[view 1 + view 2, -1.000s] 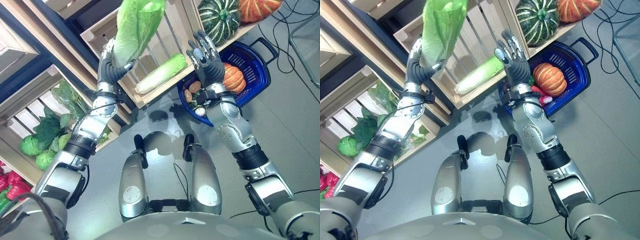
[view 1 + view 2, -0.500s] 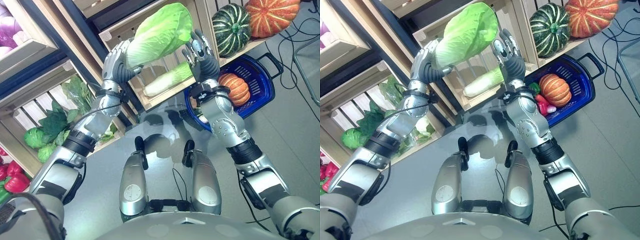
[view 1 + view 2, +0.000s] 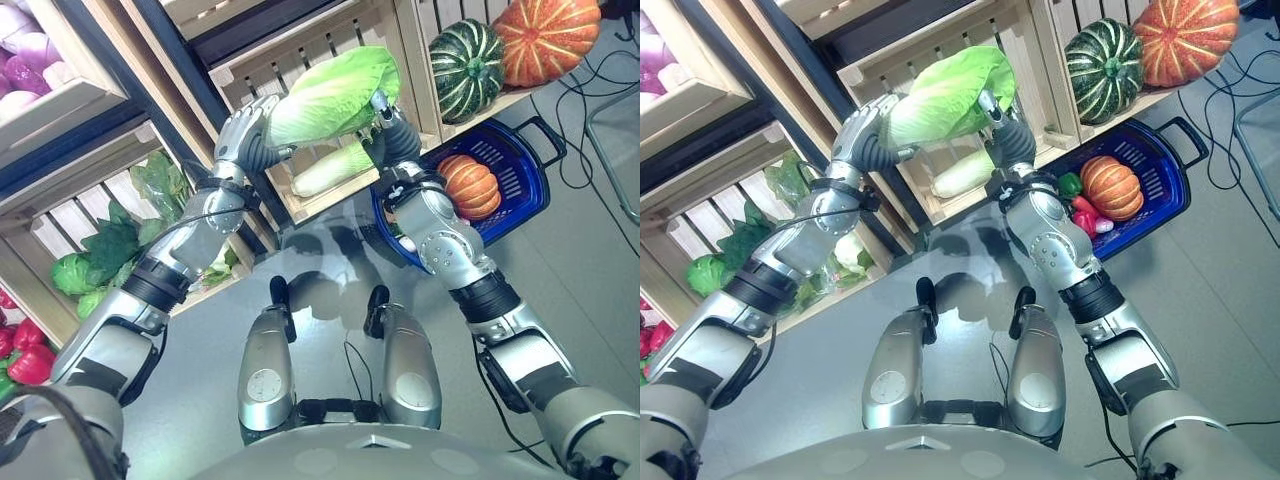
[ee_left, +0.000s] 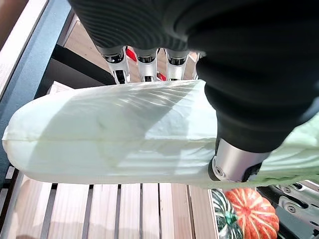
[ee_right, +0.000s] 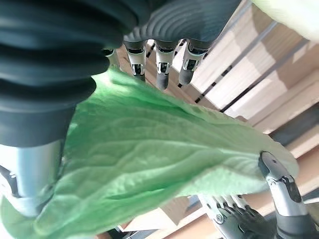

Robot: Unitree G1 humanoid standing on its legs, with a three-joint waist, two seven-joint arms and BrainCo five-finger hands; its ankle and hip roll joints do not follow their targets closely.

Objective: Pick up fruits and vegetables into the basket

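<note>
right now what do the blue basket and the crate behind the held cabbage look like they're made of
The blue basket with a black handle looks like moulded plastic: a uniform glossy blue with a regular slotted grid in its walls. The pale slatted crate looks like unfinished wood: light matt boards with gaps between them and faint grain. The light green napa cabbage could be real or a replica; its veined leaves leave that open.

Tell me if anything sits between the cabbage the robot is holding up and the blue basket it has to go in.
Nothing visible blocks the way. The cabbage is held in the air between the left hand and right hand, in front of the wooden crate. The blue basket lies on the floor to the right, open-topped, with a small orange pumpkin already inside.
</note>
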